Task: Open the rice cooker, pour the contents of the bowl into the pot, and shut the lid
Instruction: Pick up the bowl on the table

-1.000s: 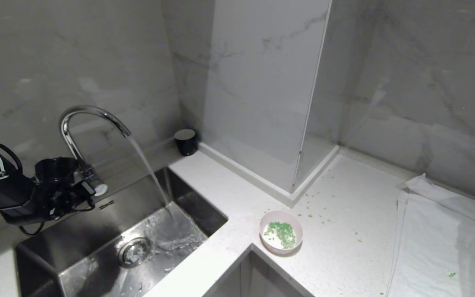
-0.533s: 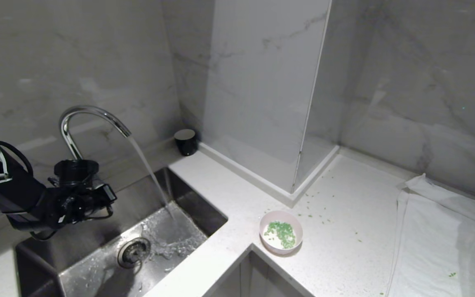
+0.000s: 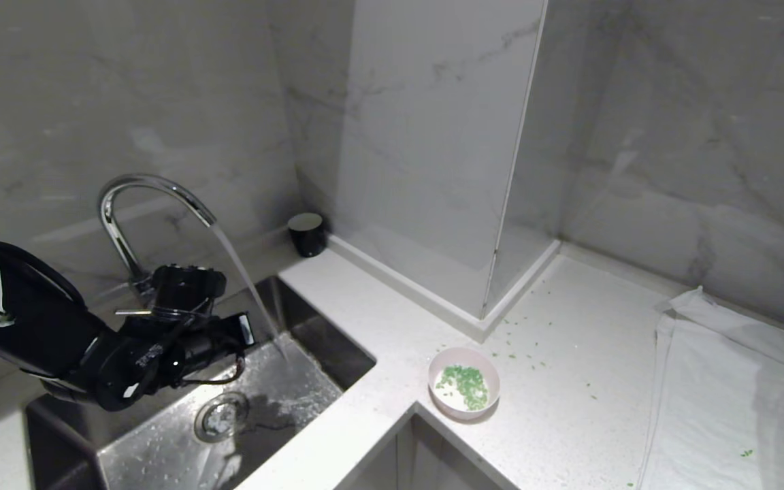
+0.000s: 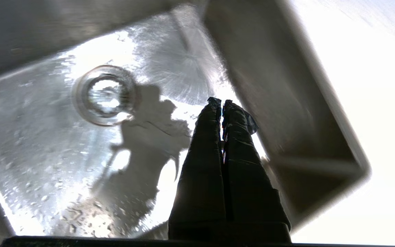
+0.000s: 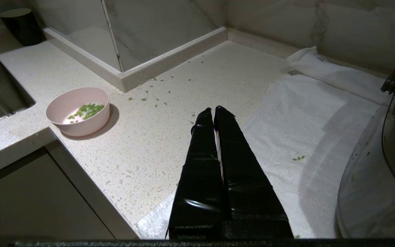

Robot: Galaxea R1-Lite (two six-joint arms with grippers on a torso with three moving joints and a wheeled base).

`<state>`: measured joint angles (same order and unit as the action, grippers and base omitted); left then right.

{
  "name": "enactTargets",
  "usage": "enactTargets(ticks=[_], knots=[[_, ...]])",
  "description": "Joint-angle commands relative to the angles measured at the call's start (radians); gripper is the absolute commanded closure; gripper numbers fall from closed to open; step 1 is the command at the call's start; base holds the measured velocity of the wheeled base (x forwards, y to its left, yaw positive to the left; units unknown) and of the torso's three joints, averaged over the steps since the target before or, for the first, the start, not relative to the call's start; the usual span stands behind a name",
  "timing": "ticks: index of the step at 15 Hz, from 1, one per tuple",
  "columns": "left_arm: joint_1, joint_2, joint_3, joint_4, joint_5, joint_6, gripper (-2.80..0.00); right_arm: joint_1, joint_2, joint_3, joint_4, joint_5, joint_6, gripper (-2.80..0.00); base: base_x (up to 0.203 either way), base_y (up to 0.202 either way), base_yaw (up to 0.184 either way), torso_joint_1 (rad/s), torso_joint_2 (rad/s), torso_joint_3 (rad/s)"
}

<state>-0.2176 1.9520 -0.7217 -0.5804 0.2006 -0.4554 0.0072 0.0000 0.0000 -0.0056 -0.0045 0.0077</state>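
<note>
The pale pink bowl [image 3: 463, 384] [image 5: 77, 111] stands on the white counter near its inner corner. The contents [image 3: 467, 382] [image 5: 88, 109], small green pieces, lie inside it. My left gripper [image 3: 245, 331] [image 4: 221, 101] is shut and empty. It hangs over the steel sink [image 3: 160, 435], just left of the water stream and well left of the bowl. My right gripper [image 5: 213, 109] is shut and empty, well above the counter beside the towel, and does not show in the head view. The rice cooker is partly in view at the right edge.
The faucet [image 3: 140, 197] runs water into the sink, whose drain [image 4: 105, 94] lies below the left gripper. A black cup [image 3: 307, 233] stands by the wall. A white towel [image 3: 725, 388] covers the right counter, with the shiny steel rice cooker at its edge. Green bits [image 3: 521, 354] are scattered about.
My left arm has swung right, from the faucet's base out over the sink basin, still shut. The water keeps running. The bowl has not moved.
</note>
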Motion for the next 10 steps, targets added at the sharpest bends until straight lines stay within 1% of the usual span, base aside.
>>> enactTargets(ticks=[1,5,7,10], knots=[[-0.110,-0.065,0.010,0.005,0.001,0.019,0.00,0.000,0.000,0.002,0.000,0.000,0.000,0.00,0.000,0.000,0.000,0.000,0.00,0.000],[-0.251,-0.091,-0.031,0.028,0.000,0.058,0.00,0.000,0.000,0.002,-0.001,0.000,0.000,0.00,0.000,0.000,0.000,0.000,0.00,0.000],[-0.309,-0.091,-0.064,0.041,-0.002,0.064,0.00,0.000,0.000,0.002,-0.001,0.000,0.000,0.00,0.000,0.000,0.000,0.000,0.00,0.000],[-0.390,-0.073,-0.137,0.116,-0.018,0.063,0.00,0.000,-0.001,0.002,-0.001,0.000,0.000,0.00,0.000,0.000,0.000,0.000,0.00,0.000]])
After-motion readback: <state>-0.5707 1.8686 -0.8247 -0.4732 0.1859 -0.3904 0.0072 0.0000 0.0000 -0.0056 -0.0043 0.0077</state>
